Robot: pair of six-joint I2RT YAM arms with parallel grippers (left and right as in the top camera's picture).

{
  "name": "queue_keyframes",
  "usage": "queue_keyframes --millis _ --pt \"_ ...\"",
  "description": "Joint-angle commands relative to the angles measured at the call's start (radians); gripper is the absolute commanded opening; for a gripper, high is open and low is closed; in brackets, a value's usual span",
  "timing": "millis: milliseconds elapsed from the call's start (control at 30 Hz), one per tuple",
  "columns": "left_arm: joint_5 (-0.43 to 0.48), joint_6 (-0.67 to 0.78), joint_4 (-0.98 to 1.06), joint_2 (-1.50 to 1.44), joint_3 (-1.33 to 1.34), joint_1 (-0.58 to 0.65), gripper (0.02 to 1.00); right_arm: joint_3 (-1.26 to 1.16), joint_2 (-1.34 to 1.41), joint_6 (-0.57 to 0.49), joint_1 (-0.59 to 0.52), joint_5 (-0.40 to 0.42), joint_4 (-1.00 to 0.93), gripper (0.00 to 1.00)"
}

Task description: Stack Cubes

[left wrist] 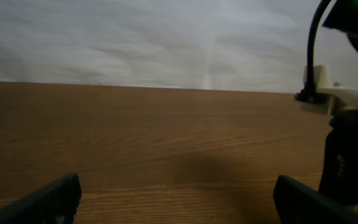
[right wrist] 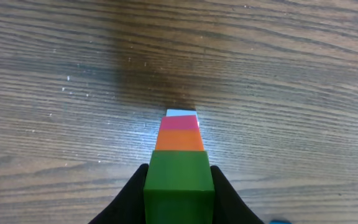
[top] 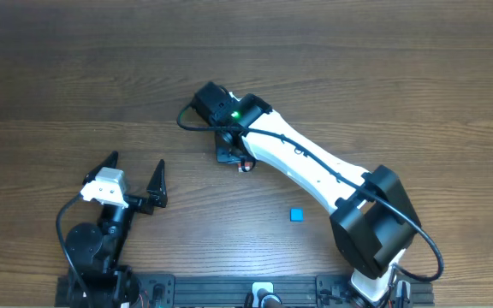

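Four little cubes make one stack [right wrist: 180, 132] on the brown wood-grain table [top: 75, 68]. There's a green plastic cube [right wrist: 179, 177] on top, an orange cube [right wrist: 179, 140] under it, a pink-red cube [right wrist: 180, 123] under that, and a pale whitish cube [right wrist: 182, 113] at the bottom against the wood. From the right wrist view the column looks pretty straight, with the edges roughly lined up. I can't tell whether the green one is fully seated on the orange one or a hair above it.

Right gripper [right wrist: 179, 194] sits directly over the stack. Its black fingers [right wrist: 131, 196] press on two opposite faces of the green cube, so it's pinching that top one. In the top view the white right arm [top: 306, 162] runs diagonally from its base to the stack. The gripper covers most of the column there, and a bit of red and white peeks out beside it.

One small blue cube [top: 296, 215] lies by itself on the table. It's well apart from the stack, on the side toward the right arm's base, and nothing is touching it.

Left gripper [top: 137, 162] is well off to the left of the stack, near its own base. Its jaws are spread wide with just bare wood between them.
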Motion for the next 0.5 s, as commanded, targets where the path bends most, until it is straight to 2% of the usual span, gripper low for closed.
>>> queue_keyframes --millis 33,233,300,333,433,500 --pt "0.009 0.015 0.000 -0.006 -0.005 0.004 1.000 0.015 0.025 0.009 -0.010 0.021 0.011 0.029" --pt "0.009 0.015 0.000 -0.006 -0.005 0.004 0.998 0.015 0.026 0.009 -0.012 0.021 0.010 0.045" --pt "0.009 0.015 0.000 -0.006 -0.005 0.004 1.000 0.015 0.026 0.009 -0.012 0.021 0.010 0.086" --pt "0.009 0.015 0.000 -0.006 -0.005 0.004 1.000 0.015 0.026 0.009 -0.012 0.021 0.010 0.132" --pt "0.009 0.015 0.000 -0.006 -0.005 0.004 0.998 0.015 0.026 0.008 -0.012 0.021 0.010 0.356" --pt "0.009 0.015 0.000 -0.006 -0.005 0.004 0.998 0.015 0.026 0.005 -0.012 0.020 0.010 0.568"
